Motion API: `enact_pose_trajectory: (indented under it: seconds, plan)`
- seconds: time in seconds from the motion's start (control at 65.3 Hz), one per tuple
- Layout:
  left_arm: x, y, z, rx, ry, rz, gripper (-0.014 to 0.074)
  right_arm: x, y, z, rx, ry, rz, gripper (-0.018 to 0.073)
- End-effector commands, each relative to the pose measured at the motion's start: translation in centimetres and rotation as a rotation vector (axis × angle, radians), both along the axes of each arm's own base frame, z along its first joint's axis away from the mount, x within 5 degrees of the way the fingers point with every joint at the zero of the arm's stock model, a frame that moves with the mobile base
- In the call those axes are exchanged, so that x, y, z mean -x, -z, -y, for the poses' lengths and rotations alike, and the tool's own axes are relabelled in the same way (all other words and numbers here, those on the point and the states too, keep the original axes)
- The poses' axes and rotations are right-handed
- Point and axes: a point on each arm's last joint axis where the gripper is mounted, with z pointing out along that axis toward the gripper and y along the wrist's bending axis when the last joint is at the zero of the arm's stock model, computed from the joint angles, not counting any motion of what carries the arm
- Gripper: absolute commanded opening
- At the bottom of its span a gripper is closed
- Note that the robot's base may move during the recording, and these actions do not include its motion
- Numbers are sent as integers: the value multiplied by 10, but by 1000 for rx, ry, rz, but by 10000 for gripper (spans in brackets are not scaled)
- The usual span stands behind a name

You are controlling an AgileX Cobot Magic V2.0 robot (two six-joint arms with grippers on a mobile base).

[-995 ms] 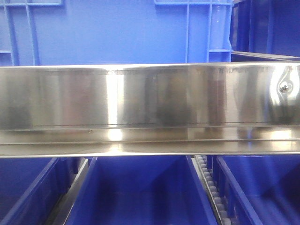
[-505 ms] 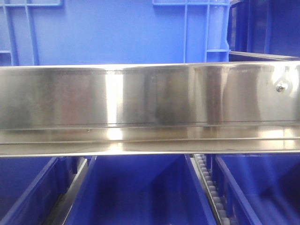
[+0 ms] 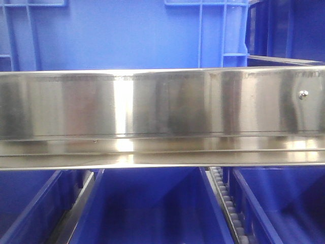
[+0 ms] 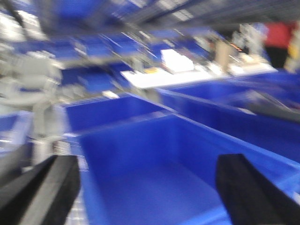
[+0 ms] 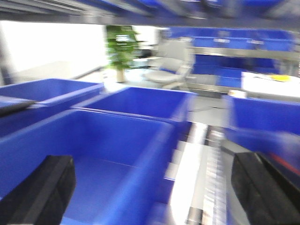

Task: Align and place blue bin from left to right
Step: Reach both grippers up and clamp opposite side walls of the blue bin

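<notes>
Blue bins fill every view. In the front view a ribbed blue bin [image 3: 122, 35] stands on the upper shelf, with a second one [image 3: 289, 30] close to its right. My left gripper [image 4: 148, 187] is open and hangs over the hollow of a blue bin [image 4: 154, 154], one black finger [image 4: 44, 190] at each side and nothing between them. My right gripper [image 5: 150, 187] is also open and holds nothing. It straddles the right wall of a blue bin [image 5: 93, 140] and the roller track [image 5: 206, 173] beside it. Both wrist views are motion-blurred.
A polished steel shelf rail [image 3: 162, 117] crosses the front view. Below it stand three more blue bins, the middle one [image 3: 152, 203] flanked by a roller track [image 3: 228, 203]. More bins [image 4: 234, 112] and a white table [image 4: 178, 70] lie beyond the left gripper; a plant [image 5: 119, 47] and chair [image 5: 168, 70] stand beyond the right.
In the front view the upper bin's ribs and the rail's screw have shifted slightly left. The lower bins look the same.
</notes>
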Motion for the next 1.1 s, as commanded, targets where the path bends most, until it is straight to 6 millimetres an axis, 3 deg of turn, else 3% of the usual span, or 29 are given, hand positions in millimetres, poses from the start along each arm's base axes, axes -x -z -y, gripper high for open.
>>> enact_pose_trajectory:
  seconds: [0.0, 0.138, 0.306, 0.444, 0.643, 0.765, 0.872, 1.087]
  plan:
    - [-16, -6, 17, -16, 56, -18, 609, -14, -13, -15, 26, -85, 4, 568]
    - [-47, -11, 36, -46, 66, -79, 600, -49, -17, -49, 140, -196, -78, 568]
    - [-84, -15, 51, -91, 30, -247, 600, -99, -13, -69, 219, -116, -283, 568]
    - [-113, -18, 47, -119, -119, -361, 599, -136, -11, -71, 215, 57, -412, 568]
    - [-157, -15, 31, -110, -320, -532, 599, -172, -9, -77, 192, 162, -558, 568]
    - [-182, -4, 20, -97, -356, -665, 599, -198, -8, -79, 114, 137, -589, 568]
    - [-207, 2, 12, -108, -377, -681, 599, -222, 1, -75, 49, 102, -630, 568]
    - [-237, 28, 13, -165, -382, -736, 599, -258, 33, -74, 101, 76, -704, 568]
